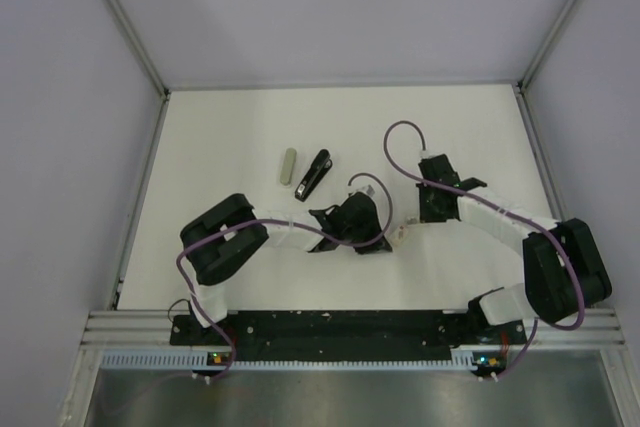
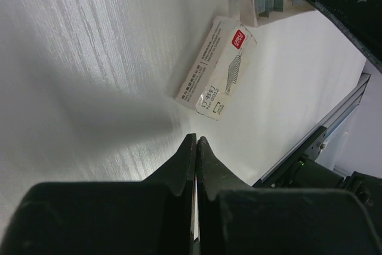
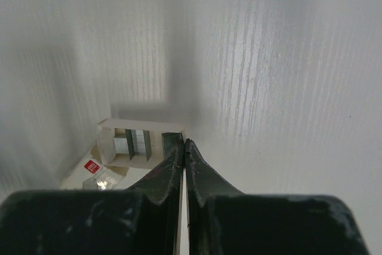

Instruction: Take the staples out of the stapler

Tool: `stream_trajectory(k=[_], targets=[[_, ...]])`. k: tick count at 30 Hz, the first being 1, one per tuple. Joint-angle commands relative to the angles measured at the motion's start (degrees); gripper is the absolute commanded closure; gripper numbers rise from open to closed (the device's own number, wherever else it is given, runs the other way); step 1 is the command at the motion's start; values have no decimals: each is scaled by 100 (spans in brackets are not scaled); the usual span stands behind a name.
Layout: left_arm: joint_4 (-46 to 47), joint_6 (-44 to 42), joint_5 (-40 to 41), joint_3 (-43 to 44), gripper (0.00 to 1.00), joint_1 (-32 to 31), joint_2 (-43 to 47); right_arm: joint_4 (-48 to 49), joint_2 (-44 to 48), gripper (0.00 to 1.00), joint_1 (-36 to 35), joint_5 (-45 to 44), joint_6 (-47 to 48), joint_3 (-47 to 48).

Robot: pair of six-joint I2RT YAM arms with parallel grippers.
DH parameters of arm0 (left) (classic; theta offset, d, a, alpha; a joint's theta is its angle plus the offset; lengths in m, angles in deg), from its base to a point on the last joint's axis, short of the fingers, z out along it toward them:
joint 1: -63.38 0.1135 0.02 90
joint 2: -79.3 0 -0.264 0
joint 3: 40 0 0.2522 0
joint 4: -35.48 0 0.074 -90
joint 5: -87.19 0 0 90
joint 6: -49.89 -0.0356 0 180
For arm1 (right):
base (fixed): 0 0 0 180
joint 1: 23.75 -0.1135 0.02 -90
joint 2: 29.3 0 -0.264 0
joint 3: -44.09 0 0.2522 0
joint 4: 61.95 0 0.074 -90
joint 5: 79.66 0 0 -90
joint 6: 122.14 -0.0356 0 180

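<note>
Two sets of jaws pressed together: left gripper, empty, and right gripper, pinching the edge of the staple box's tray. That slim black desk stapler lies beyond them, just beside a short grey oblong bar. Danger, I'd judge: an off-centre pinch skids the loose stapler away.

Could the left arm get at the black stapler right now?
Probably, after turning. The stapler lies in the open nearby, with nothing over it. But the left gripper is shut and faces the staple box instead, so it must swing round and open.
</note>
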Motion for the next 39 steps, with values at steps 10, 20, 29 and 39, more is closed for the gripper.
stream_trajectory(k=[10, 20, 29, 39], targets=[[184, -176, 80, 44, 100, 353, 72, -180, 116, 100, -237, 117, -153, 56], [280, -193, 45, -88, 100, 423, 107, -233, 292, 100, -343, 82, -470, -225], [377, -281, -8, -430, 100, 616, 405, -321, 495, 100, -360, 3, -611, -437], [351, -369, -130, -457, 100, 704, 520, -215, 662, 100, -536, 3, -883, -613]])
